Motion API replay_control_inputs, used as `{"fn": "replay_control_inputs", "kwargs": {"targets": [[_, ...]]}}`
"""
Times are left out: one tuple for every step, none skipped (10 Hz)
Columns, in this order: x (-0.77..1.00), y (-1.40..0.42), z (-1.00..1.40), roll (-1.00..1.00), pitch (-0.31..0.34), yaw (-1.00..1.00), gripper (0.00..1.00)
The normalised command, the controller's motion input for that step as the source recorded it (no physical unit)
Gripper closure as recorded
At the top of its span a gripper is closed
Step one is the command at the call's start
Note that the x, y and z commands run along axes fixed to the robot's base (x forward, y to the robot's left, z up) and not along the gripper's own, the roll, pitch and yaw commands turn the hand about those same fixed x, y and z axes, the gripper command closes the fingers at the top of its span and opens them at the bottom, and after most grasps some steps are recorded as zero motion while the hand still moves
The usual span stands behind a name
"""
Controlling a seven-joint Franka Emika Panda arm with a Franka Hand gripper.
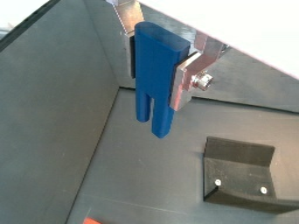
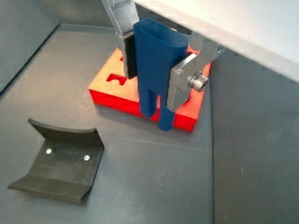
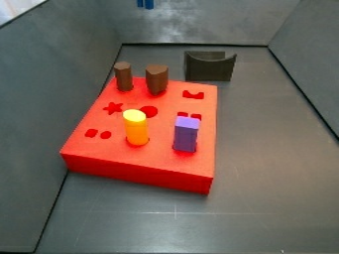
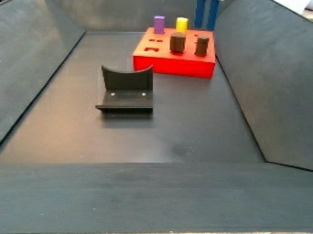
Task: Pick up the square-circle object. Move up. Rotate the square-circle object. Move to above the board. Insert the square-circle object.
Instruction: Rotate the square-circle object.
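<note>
Holding one square-circle object [image 2: 156, 74] | hand [image 2: 162, 83] above floor beside board

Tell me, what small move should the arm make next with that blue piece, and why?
Probably carry it sideways until it hangs over the board. The tool grips the square-circle object legs-down and high up; in a side view only its tip shows at the top edge. In a wrist view it hangs by the board's edge, not over an open hole.
</note>
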Motion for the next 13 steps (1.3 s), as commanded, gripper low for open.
{"fn": "replay_control_inputs", "kwargs": {"targets": [[0.08,-0.02,0.00,-0.01,0.013,-1.00,1.00],[0.08,-0.01,0.00,-0.01,0.013,-1.00,1.00],[0.07,-0.01,-0.01,-0.01,0.015,-1.00,1.00],[0.06,0.00,-0.01,-0.01,0.016,-1.00,1.00],[0.06,0.00,-0.02,-0.01,0.018,-1.00,1.00],[0.05,0.00,-0.02,-0.01,0.019,-1.00,1.00],[0.05,0.01,-0.02,-0.01,0.020,-1.00,1.00],[0.05,0.01,-0.02,-0.02,0.021,-1.00,1.00],[0.05,0.01,-0.02,-0.02,0.023,-1.00,1.00],[0.05,0.01,-0.02,-0.02,0.024,-1.00,1.00],[0.05,0.01,-0.02,-0.02,0.026,-1.00,1.00],[0.05,0.01,-0.02,-0.02,0.028,-1.00,1.00],[0.05,0.01,-0.02,-0.02,0.030,-1.00,1.00]]}}
